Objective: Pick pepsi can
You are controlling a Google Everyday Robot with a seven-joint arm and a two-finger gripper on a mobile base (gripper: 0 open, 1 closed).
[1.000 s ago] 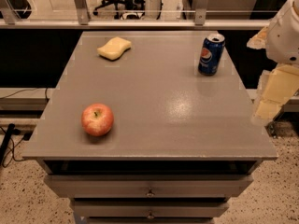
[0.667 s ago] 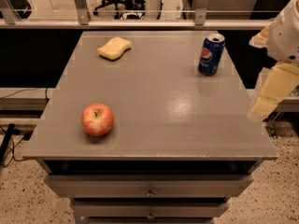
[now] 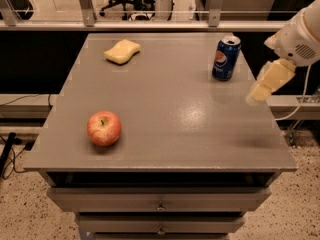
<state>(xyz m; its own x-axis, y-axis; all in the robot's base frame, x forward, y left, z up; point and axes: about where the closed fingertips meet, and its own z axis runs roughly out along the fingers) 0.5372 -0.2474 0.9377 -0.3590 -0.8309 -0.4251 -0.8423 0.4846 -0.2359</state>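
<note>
The pepsi can [image 3: 226, 58] stands upright near the tabletop's [image 3: 170, 89] far right corner, the gripper [image 3: 265, 83] (spread or closed, I cannot tell) hovering at the right edge.

Your cream-coloured tool [image 3: 256, 94] is drifting left and downward from beyond the right edge of the grey counter [image 3: 165, 134], and it is now hanging over that edge, nearer the dark-blue metal pepsi can [image 3: 226, 58].
</note>
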